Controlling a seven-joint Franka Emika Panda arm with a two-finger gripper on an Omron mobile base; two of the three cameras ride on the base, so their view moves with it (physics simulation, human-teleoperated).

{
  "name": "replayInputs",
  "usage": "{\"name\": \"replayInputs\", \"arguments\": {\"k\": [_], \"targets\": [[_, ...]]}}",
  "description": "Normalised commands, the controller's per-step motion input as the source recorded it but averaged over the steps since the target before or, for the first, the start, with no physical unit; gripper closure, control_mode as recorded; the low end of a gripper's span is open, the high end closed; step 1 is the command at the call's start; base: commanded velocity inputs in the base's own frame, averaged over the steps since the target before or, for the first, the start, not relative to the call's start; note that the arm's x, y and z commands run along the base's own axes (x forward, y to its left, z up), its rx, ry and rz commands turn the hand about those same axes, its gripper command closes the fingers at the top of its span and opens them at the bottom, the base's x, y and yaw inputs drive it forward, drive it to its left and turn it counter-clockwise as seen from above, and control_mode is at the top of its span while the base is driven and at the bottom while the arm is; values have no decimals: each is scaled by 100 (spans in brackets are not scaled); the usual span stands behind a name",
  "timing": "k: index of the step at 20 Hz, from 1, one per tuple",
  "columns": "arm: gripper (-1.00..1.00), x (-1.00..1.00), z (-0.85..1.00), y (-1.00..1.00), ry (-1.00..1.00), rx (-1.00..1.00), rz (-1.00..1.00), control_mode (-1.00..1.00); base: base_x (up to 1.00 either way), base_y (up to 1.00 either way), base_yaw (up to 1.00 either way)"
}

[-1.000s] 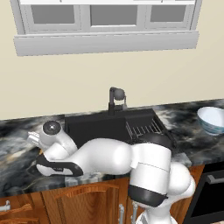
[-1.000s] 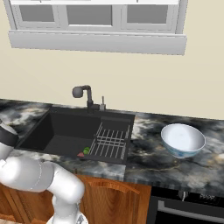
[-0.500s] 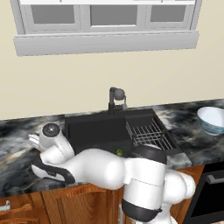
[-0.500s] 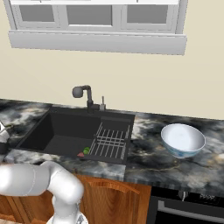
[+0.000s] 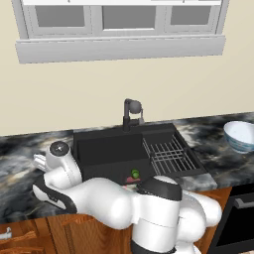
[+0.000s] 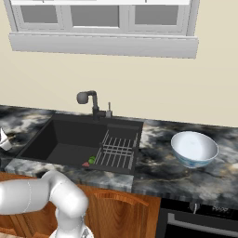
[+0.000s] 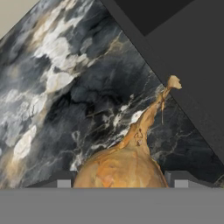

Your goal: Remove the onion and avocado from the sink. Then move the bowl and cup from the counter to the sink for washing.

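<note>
The tan-orange onion (image 7: 124,164) sits between my two fingertips, its thin stem tail pointing away over the marbled counter (image 7: 65,87) just left of the sink's rim. My gripper (image 7: 122,180) is shut on the onion; in the left base view the gripper (image 5: 39,161) hangs over the counter left of the black sink (image 5: 109,149). A small green avocado (image 5: 135,173) lies at the basin's near edge, also seen as the avocado (image 6: 91,160) beside the wire rack. The white-blue bowl (image 6: 194,148) stands on the counter right of the sink. The cup is out of view.
A dark faucet (image 5: 130,113) rises behind the sink (image 6: 69,139). A wire rack (image 5: 168,156) fills the basin's right part. A small red bit (image 6: 86,163) lies by the avocado. An oven front (image 6: 200,218) sits below the counter at right.
My arm has shifted a little, keeping the hand over the counter left of the sink. Avocado and bowl have not moved.
</note>
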Motion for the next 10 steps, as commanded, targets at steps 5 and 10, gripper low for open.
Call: {"name": "replayInputs", "arguments": {"k": [5,10], "targets": [[100,9,-17,4,0,0,0,-100,0,0,0],[100,10,-16,6,0,0,-1,-100,0,0,0]]}}
